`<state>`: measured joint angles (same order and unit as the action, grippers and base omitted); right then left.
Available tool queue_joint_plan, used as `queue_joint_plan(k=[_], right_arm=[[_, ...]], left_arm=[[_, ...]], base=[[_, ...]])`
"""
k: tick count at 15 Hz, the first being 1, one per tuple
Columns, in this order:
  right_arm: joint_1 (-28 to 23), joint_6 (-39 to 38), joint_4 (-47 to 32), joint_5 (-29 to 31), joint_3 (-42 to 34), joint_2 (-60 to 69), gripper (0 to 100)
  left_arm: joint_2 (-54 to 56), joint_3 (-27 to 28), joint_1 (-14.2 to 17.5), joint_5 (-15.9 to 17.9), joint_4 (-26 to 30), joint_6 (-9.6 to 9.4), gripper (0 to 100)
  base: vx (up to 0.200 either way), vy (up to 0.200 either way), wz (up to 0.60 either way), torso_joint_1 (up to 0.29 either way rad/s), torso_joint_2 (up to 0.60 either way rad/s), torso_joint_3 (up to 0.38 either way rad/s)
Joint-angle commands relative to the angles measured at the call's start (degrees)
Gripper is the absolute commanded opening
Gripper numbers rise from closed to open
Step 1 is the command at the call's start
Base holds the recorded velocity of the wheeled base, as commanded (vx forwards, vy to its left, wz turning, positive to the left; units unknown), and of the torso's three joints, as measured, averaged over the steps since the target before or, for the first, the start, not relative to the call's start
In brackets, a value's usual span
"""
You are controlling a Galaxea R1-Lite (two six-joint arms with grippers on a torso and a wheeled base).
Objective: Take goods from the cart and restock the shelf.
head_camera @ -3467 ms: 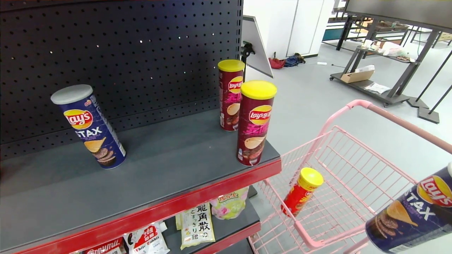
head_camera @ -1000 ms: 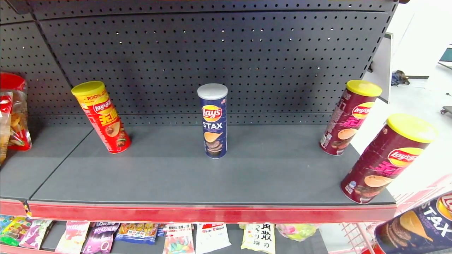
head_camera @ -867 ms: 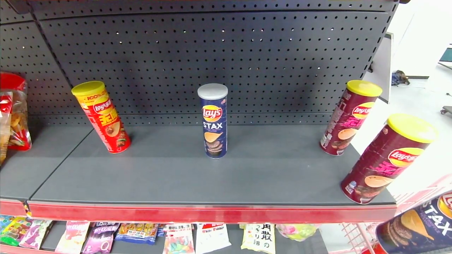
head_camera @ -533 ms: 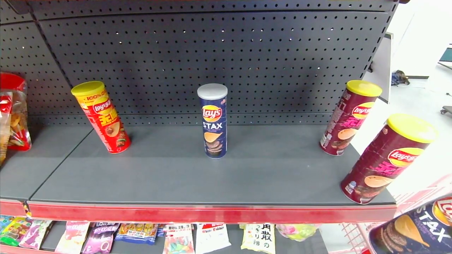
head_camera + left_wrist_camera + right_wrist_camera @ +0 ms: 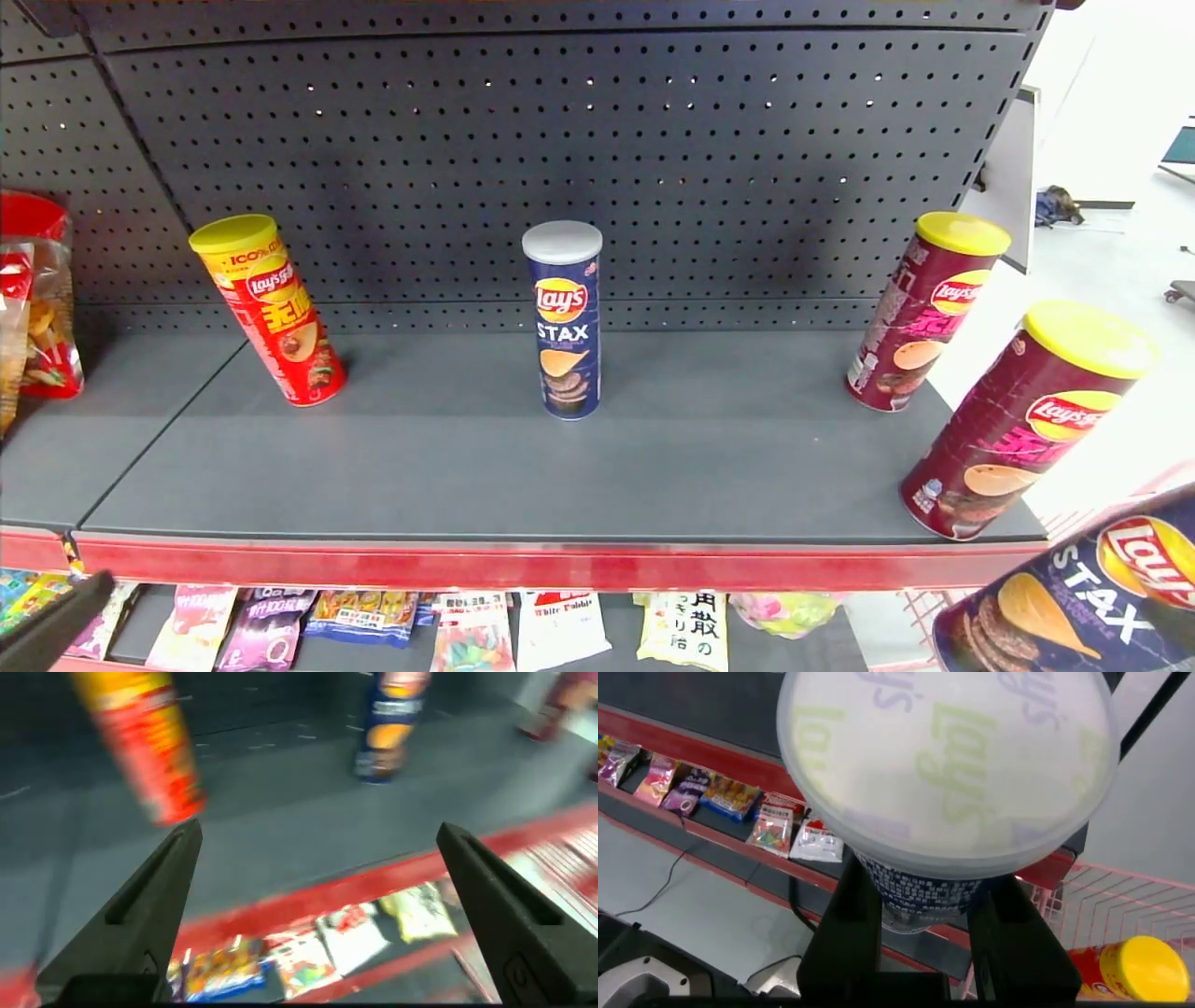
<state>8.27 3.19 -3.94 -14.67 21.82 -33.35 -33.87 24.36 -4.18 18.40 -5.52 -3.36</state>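
On the grey shelf board [image 5: 560,467] stand a red chip can [image 5: 271,313] at the left, a blue chip can [image 5: 565,322] in the middle and two maroon cans [image 5: 924,313] [image 5: 1018,420] at the right. A second blue can [image 5: 1074,597] hangs tilted at the lower right, below the shelf's front corner. My right gripper [image 5: 929,915] is shut on that can, whose pale lid [image 5: 948,765] faces the wrist camera. My left gripper [image 5: 318,905] is open and holds nothing, low in front of the shelf's red edge [image 5: 374,882], facing the gap between the red can [image 5: 140,747] and the middle blue can.
A pink wire cart [image 5: 1120,905] stands to the right of the shelf with a red, yellow-lidded can [image 5: 1134,971] lying in it. Snack bags [image 5: 467,635] fill the lower shelf. Bagged goods [image 5: 33,299] sit at the far left. Wide gaps separate the standing cans.
The head camera swung from the cart to face the shelf. In the last second the held blue can moved up and left. A dark tip of the left arm entered at lower left.
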Motion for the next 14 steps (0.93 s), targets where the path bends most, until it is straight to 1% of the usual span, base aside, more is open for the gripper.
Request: queue_joint_plan(k=[1,2,3,4,5,7,8,9,10,11,12,13,14], right_arm=[[0.3,0.0,0.0,-0.4,1.5,-3.1,0],[0.3,0.1,0.0,-0.4,1.6,-3.2,0],[0.3,0.1,0.1,-0.5,1.9,-3.9,0],[0.4,0.1,0.1,-0.8,2.1,-4.4,0],[0.3,0.1,0.1,-1.6,2.2,-5.1,0],[0.3,0.1,0.0,-1.8,2.5,-5.6,0],[0.3,0.1,0.1,-1.8,2.6,-5.6,0],[0.3,0.0,0.1,-1.8,2.6,-5.6,0],[0.3,0.0,0.1,-1.8,2.6,-5.3,0],[0.3,0.1,0.1,-1.7,2.7,-5.2,0],[0.3,0.0,0.1,-1.7,2.7,-5.2,0],[0.3,0.0,0.0,-1.7,2.8,-5.1,0],[0.2,0.0,0.0,-1.6,3.0,-5.1,0]], left_arm=[[-27.8,5.2,-3.6,12.5,-11.6,-3.14,100],[-29.1,5.3,-3.6,13.2,-12.8,-3.14,100],[-38.1,5.6,-4.3,15.6,-21.3,-4.46,100],[-42.9,6.6,-4.6,16.1,-24.5,-6.48,100],[-47.6,8.7,-4.6,17.7,-27.3,-8.24,100],[-54.4,14.0,-4.7,19.7,-28.8,-9.91,100],[-56.8,16.7,-5.5,21.0,-28.8,-10.17,100],[-57.8,17.7,-6.2,21.7,-28.8,-10.17,100],[-60.2,20.0,-7.2,22.9,-28.8,-10.17,100],[-62.6,22.5,-7.8,24.0,-28.8,-10.26,100],[-63.4,23.4,-7.9,24.4,-28.8,-10.26,100],[-66.7,26.9,-8.4,25.3,-28.8,-10.43,100],[-69.1,29.3,-8.7,25.4,-28.8,-11.31,100]], base=[[0.0,0.0,0.0,0.0,0.0,0.0],[0.0,0.0,0.0,0.0,0.0,0.0],[0.0,0.0,0.0,0.0,0.0,0.0],[0.0,0.0,0.0,0.0,0.0,0.0],[0.0,0.0,0.0,0.0,0.0,0.0],[0.0,0.0,0.0,0.0,0.0,0.0],[0.0,0.0,0.0,0.0,0.0,0.0],[0.0,0.0,0.0,0.0,0.0,0.0],[0.0,0.0,0.0,0.0,0.0,0.0],[0.0,0.0,0.0,0.0,0.0,0.0],[0.0,0.0,0.0,0.0,0.0,0.0],[0.0,0.0,0.0,0.0,0.0,0.0],[0.0,0.0,0.0,0.0,0.0,0.0]])
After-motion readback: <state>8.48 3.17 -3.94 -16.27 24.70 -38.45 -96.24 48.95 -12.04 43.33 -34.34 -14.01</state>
